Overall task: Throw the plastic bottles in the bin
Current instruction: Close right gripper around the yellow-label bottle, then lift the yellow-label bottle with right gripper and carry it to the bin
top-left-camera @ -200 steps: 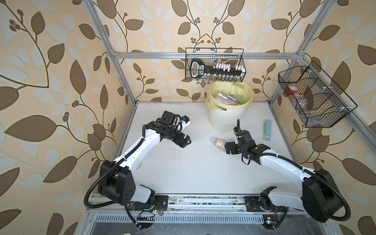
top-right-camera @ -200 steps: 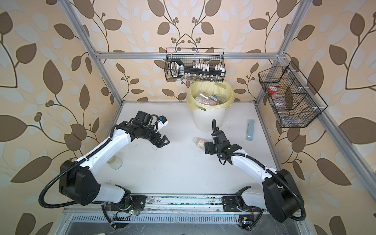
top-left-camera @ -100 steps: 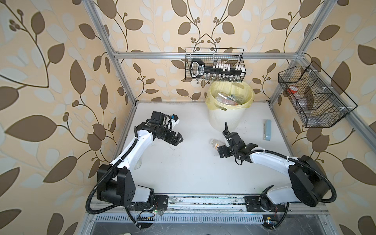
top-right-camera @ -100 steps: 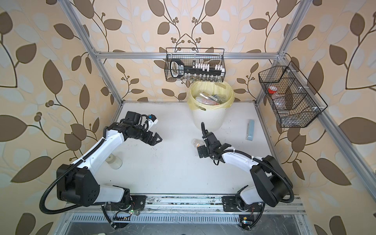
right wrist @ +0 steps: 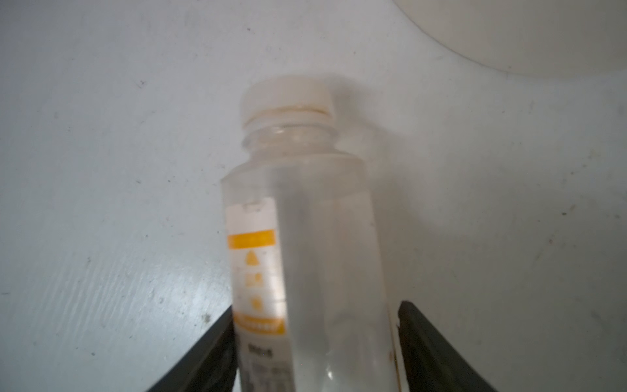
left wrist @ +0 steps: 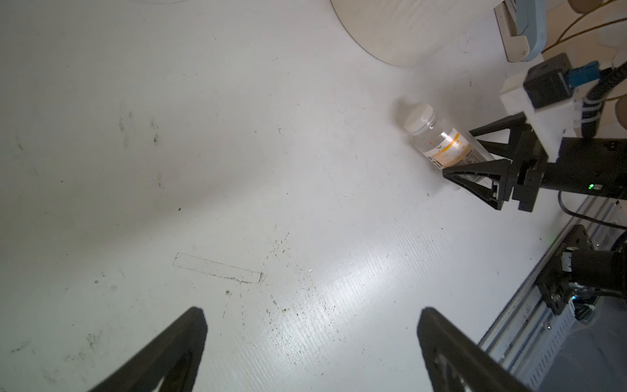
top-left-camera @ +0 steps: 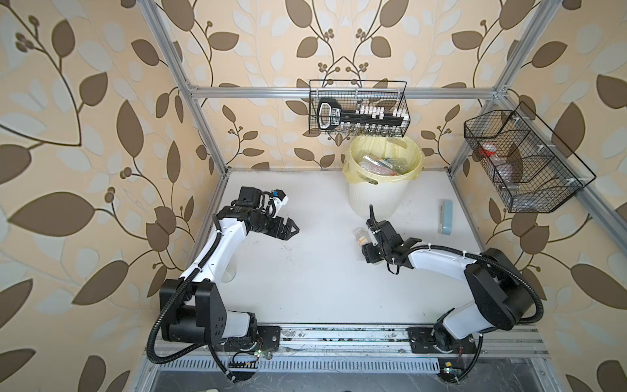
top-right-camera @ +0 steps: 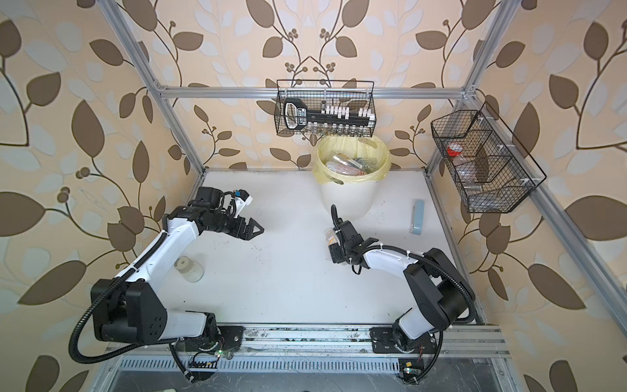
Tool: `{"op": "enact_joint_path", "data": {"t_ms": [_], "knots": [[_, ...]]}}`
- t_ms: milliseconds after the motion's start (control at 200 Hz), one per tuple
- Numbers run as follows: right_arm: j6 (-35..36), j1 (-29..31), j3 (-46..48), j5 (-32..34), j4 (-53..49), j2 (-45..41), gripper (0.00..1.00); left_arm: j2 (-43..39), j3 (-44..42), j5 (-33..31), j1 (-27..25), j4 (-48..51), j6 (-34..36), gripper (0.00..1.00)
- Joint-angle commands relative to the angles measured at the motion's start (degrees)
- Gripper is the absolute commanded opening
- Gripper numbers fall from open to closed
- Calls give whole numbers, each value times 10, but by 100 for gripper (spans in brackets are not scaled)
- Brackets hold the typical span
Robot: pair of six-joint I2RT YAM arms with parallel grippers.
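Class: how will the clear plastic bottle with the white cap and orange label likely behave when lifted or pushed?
The clear, white-capped plastic bottle looks empty, so probably light. It lies on its side and looks rounded, so a nudge may roll it. Smooth walls might slip or dent when squeezed.

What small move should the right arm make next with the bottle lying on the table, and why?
Probably close the right gripper firmly before lifting. Its fingers flank the lying bottle near its base, but firm contact on both sides is unclear, and the bin stands close by.
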State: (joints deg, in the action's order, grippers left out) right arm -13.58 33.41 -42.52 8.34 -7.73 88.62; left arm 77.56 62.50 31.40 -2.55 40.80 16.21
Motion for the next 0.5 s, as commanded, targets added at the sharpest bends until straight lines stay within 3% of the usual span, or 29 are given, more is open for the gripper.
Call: {"op": "enact_joint_path", "data": {"t_ms": [0,110,495], "knots": [[-9,12,-11,2,11,8,70,-21,-9,30,6,5,0,99],[-23,17,-8,4,11,3,54,-22,-17,47,17,3,1,99],[-123,43,10,26,-8,-103,53,2,-15,109,88,10,-6,99]]}}
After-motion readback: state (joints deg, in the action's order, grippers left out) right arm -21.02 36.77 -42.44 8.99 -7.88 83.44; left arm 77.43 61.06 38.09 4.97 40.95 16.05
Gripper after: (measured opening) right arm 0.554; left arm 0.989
